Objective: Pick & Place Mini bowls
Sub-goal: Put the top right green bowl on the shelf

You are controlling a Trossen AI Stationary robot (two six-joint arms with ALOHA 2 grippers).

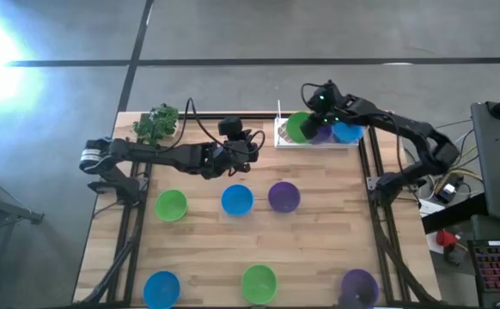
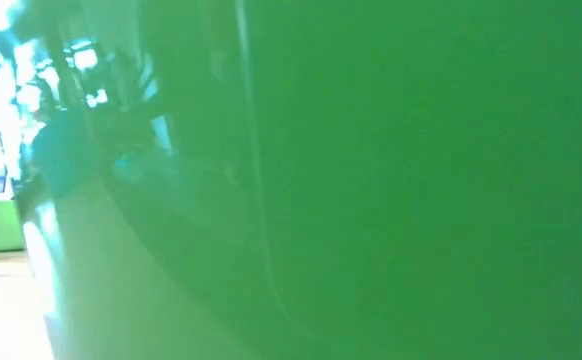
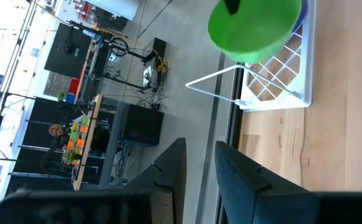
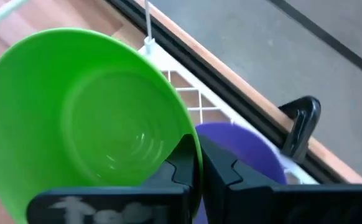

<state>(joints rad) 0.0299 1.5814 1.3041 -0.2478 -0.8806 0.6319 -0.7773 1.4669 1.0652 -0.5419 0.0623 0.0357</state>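
My right gripper is over the white wire rack at the table's far edge, shut on a green mini bowl. A purple bowl and a blue bowl sit in the rack beside it. Six more bowls rest on the table: green, blue, purple, blue, green, purple. My left gripper hovers left of the rack, slightly open and empty. In the left wrist view the held bowl hangs above the rack. My right gripper pinches the green bowl's rim, one finger inside the bowl and one outside its wall. The fingers come slanting down from above. The bowl is lifted clear and tilted, over the left end of the rack, next to the purple bowl.
A leafy green toy plant stands at the far left corner of the table. A green bowl's wall fills the low view. A black clamp sits on the far table edge behind the rack. Bare wood lies between the two rows of bowls.
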